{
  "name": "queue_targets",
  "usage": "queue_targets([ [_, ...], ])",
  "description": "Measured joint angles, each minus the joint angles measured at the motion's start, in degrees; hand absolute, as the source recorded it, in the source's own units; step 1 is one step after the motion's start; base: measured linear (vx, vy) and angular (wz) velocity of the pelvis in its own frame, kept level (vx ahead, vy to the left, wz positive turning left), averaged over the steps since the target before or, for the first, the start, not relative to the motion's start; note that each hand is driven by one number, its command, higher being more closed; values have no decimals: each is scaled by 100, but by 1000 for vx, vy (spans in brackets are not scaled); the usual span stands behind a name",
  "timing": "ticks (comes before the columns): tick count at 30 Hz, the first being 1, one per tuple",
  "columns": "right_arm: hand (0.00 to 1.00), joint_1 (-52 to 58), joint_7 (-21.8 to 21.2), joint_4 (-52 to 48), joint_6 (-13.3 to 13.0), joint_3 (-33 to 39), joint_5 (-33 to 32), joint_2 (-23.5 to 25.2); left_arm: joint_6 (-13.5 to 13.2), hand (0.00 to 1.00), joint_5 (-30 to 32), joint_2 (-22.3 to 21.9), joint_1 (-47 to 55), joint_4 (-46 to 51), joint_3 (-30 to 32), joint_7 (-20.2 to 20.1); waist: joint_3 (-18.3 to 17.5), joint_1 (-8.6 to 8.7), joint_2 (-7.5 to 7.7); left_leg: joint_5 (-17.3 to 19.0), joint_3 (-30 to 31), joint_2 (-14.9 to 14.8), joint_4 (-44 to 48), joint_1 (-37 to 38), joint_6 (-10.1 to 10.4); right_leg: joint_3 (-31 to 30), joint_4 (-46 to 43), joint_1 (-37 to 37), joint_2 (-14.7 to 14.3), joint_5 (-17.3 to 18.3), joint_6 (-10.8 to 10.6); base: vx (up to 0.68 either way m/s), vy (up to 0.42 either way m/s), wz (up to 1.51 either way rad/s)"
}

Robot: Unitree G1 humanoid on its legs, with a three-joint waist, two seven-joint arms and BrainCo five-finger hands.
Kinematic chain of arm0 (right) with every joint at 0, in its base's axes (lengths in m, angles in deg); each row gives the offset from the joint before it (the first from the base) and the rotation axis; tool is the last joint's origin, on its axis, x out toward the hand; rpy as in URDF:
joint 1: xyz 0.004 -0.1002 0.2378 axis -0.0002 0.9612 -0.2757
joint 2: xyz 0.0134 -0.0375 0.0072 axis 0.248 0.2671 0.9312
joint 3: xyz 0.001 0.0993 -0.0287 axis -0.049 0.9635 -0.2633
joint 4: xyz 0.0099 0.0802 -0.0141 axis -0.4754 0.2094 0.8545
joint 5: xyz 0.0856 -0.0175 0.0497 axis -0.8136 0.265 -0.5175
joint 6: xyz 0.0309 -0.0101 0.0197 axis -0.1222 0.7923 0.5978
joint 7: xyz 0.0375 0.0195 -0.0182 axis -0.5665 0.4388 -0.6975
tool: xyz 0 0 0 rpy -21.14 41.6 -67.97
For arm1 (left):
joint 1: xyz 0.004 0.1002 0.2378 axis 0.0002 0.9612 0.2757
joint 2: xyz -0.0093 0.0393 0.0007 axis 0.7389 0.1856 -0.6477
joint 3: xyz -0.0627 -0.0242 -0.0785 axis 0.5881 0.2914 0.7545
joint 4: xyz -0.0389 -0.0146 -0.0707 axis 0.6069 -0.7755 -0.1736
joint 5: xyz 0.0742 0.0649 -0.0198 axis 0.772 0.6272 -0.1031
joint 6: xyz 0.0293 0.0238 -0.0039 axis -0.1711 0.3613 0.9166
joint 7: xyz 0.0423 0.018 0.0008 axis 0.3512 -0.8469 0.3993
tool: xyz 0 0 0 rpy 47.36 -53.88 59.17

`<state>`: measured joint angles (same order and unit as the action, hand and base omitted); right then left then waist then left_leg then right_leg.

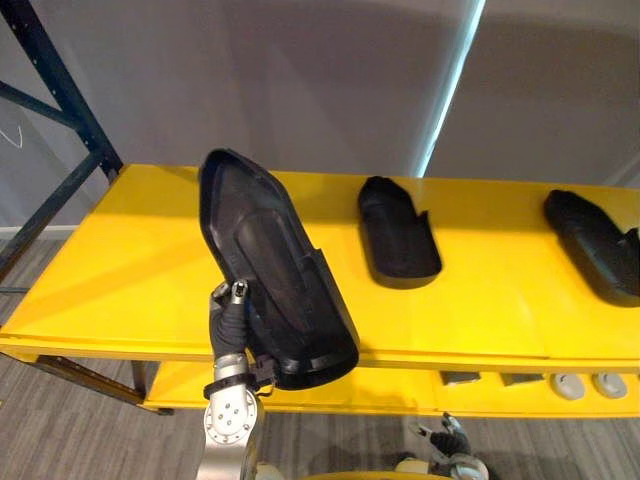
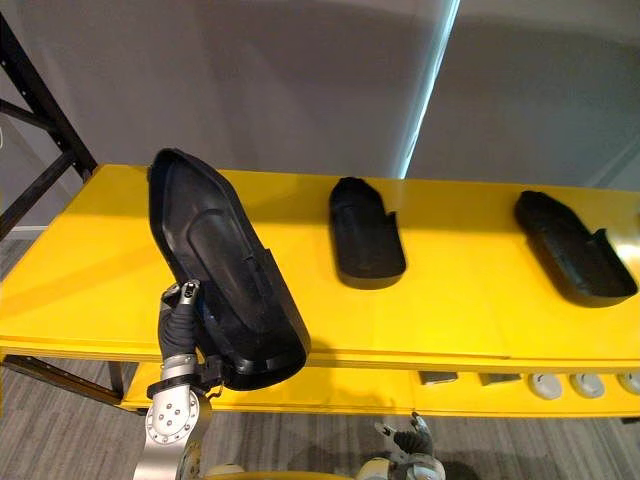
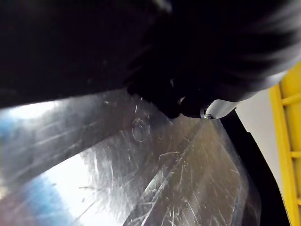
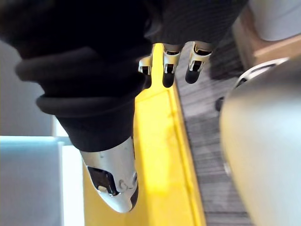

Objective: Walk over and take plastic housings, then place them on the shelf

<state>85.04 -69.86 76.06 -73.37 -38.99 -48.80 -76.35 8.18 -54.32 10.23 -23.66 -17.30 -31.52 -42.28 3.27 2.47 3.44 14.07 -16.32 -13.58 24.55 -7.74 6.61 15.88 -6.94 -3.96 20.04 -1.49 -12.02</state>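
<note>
Black plastic, glossy inside: the held housing (image 1: pixel 270 260) stands tilted, its narrow end up and away from the left hand (image 1: pixel 228 325), its broad end down at the hand and overhanging the front edge of the yellow shelf (image 1: pixel 480 320). The left hand comes up from below that edge. Its thumb lies against the housing's inner face and the side wall is pinched; the fingers are behind the wall, out of sight. I cannot tell whether the housing touches the shelf.

Second housing (image 1: pixel 398 235) lies flat on the shelf, beyond the left hand and to its right, well apart from the held one. Third housing (image 1: pixel 595 245) lies further right again, at the far end.

Right hand (image 4: pixel 170 63) hangs low by the shelf's front edge, fingers loosely straight, holding nothing.

Left of the left hand, a dark rack post (image 1: pixel 60 90) rises. Below the hand's level, a lower shelf (image 1: pixel 380 392) carries small pale parts (image 1: pixel 580 385).
</note>
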Motion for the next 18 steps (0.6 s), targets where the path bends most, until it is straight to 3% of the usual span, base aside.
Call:
queue_targets([
  [1, 0, 13, -3, 15, 0, 5, 3, 38, -2, 100, -1, 12, -25, -28, 2, 22, -7, -1, 29, 24, 49, 49, 100, -76, -3, 50, 23, 80, -88, -105, 37, 127, 279, 3],
  [2, 0, 33, -4, 12, -1, 21, 24, 62, -1, 100, -1, 37, -82, -149, -38, 44, 19, -59, 15, 144, 57, 92, 366, -135, -70, 305, 181, 200, -61, -516, 158, 78, 230, 2],
  [3, 0, 21, -13, 8, 2, 21, 34, 76, 0, 100, 0, 81, -97, -186, -70, 42, 44, -53, -27, 204, 50, 95, 447, -128, -125, 292, 179, 236, -44, -661, 207, 33, 276, -3],
  [4, 0, 15, -11, -15, -11, 23, 70, 66, -1, 100, 7, 186, -122, -220, -161, 39, 61, -44, -48, 278, -5, 140, 472, -66, -190, 301, 110, 235, 10, -801, 377, -65, 353, -18],
  [5, 0, -43, -14, -17, 4, 17, 166, 26, -2, 100, 9, 282, -135, -221, -252, -5, 67, -92, -88, 372, -199, 173, 370, 65, -284, 370, -40, 81, 55, -1066, 780, -73, 349, -37],
  [6, 0, -91, -13, -28, 13, 12, 191, 31, -2, 100, 11, 290, -143, -215, -262, -59, 64, -143, -75, 383, -327, 191, 330, 129, -316, 478, -114, -19, 69, -1245, 1018, -88, 350, -90],
  [7, 0, -169, -18, -90, 14, -4, 233, 4, -5, 100, 12, 287, -113, -192, -260, -102, 160, -237, -207, 362, -667, 246, 118, 299, -461, 688, -397, -222, 88, -1249, 1255, -156, 295, -83],
  [8, 0, -179, -29, -258, 5, -32, 234, 27, 2, 100, 13, 276, -112, -197, -235, -110, 191, -204, -197, 360, -775, 289, -3, 422, -602, 578, -1348, -407, 1, -420, 885, -146, 251, -70],
  [9, 0, -162, -34, -311, -10, -41, 235, 39, 2, 100, 14, 266, -113, -196, -236, -131, 193, -177, -189, 355, -797, 338, -50, 475, -640, 463, -1795, -462, -139, 48, 729, -142, 221, -27],
  [10, 0, -116, -60, -379, -20, -40, 233, 79, 1, 100, 20, 213, -114, -164, -244, -208, 203, -167, -180, 376, -831, 426, -126, 574, -706, 208, -2358, -464, -592, 890, 728, -54, 111, -19],
  [11, 0, -84, -74, -406, -37, -34, 226, 123, -3, 100, 26, 164, -123, -145, -266, -215, 202, -171, -170, 385, -828, 543, -202, 641, -782, -116, -2525, -423, -975, 1357, 688, -35, 92, -15],
  [12, 0, -79, -79, -406, -38, -35, 222, 129, -2, 100, 28, 126, -129, -145, -269, -214, 199, -172, -164, 360, -831, 608, -247, 635, -811, -284, -2525, -408, -1189, 1542, 700, -26, 54, 5],
  [13, 0, -60, -109, -408, -36, -55, 219, 126, 1, 100, 42, 56, -145, -146, -311, -201, 205, -172, -108, 241, -822, 806, -385, 616, -802, -579, -2238, -322, -1465, 1817, 1014, -13, 26, 22],
  [14, 0, -16, -116, -413, -34, -102, 218, 110, 9, 100, 87, -6, -168, -162, -375, -200, 225, -169, -100, 203, -775, 909, -435, 604, -822, -656, -1888, -179, -1487, 1914, 1158, -18, 28, 27],
  [16, 0, 13, -114, -429, -32, -116, 213, 12, 37, 100, 205, -27, -179, -125, -437, -226, 276, -169, -223, 104, -643, 932, -515, 611, -821, -506, -1641, 8, -1506, 1768, 1126, 23, 37, 35],
  [18, 0, 63, -117, -446, -29, -116, 214, 61, 37, 100, 241, -34, -187, -77, -441, -222, 253, -194, -175, 9, -568, 957, -657, 711, -817, -410, -1449, 150, -1513, 1695, 1144, 46, -3, 28],
])
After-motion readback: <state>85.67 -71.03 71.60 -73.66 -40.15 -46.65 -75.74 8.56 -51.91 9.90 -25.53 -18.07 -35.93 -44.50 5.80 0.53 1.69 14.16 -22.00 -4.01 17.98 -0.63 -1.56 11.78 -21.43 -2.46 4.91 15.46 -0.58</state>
